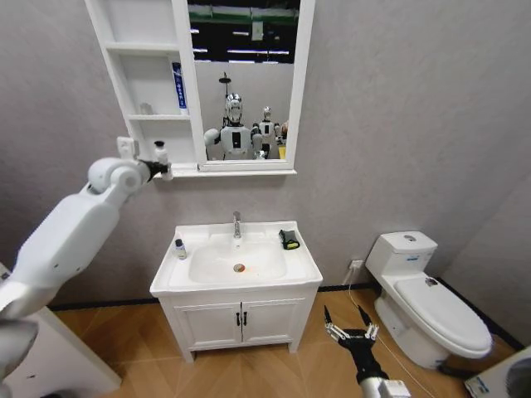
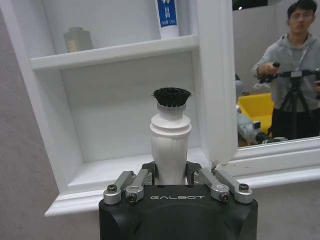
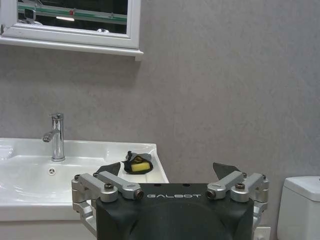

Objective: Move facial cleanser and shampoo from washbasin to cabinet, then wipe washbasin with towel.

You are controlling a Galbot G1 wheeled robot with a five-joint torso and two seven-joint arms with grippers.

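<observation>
- The left gripper is clamped on a white bottle with a black brush top, held upright; straight ahead of it lies the lowest shelf of the cabinet, bare and just beyond the fingertips
- One shelf above the gripper stand a blue-and-white tube and a small grey jar
- Judged step: carrying a bottle into the cabinet; the next move calls for easing forward over the shelf lip, lowering until the base sits flat, then opening
- The right gripper hangs low with jaws spread wide, empty; ahead and to its left on the washbasin rim lies the towel, well to the right of the tap
- A small dark-capped bottle stands on the basin's far-left rim
</observation>
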